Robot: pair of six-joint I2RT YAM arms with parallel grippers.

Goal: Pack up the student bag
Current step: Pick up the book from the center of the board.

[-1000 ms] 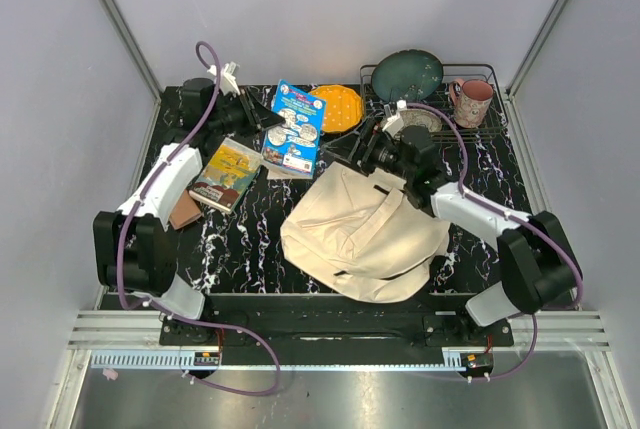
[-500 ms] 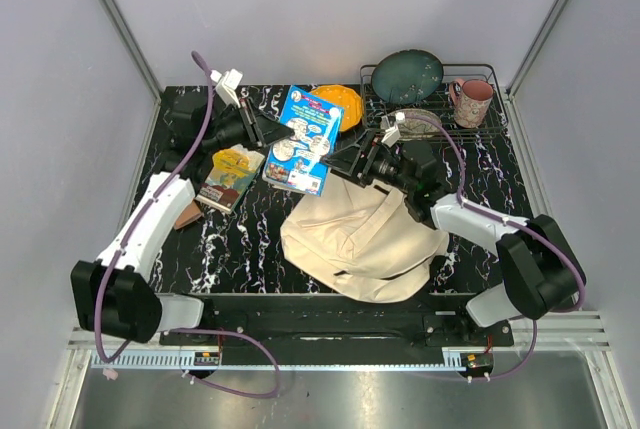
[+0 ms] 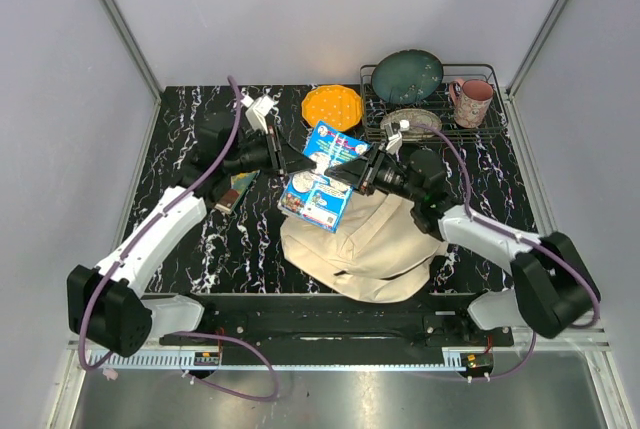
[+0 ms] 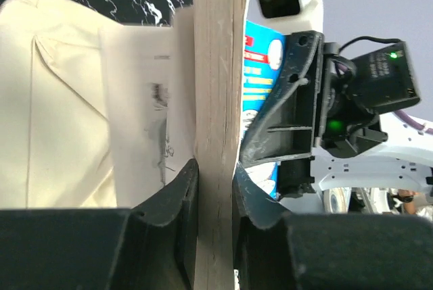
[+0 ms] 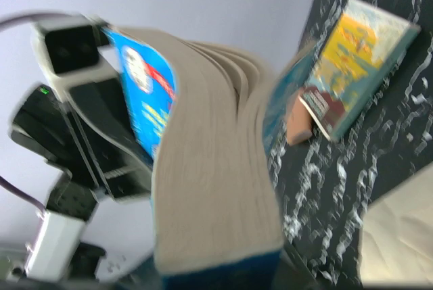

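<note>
Left pincer (image 3: pixel 286 161) clamps book (image 3: pixel 322 181) over marbled table (image 3: pixel 250 241) (grey walls (image 3: pixel 300 9)).

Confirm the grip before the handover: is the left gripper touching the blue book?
Touching. Left wrist view shows the left gripper clamped on the blue book, fingers pressed against its page block.

The big cream cloth backpack (image 3: pixel 370 239) lies flat and floppy on the black tabletop (image 3: pixel 230 249), near the front, a bit to the right.

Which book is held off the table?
The blue-covered book, gripped by the left hand over the student bag; the yellow-green book lies on the table.
</note>
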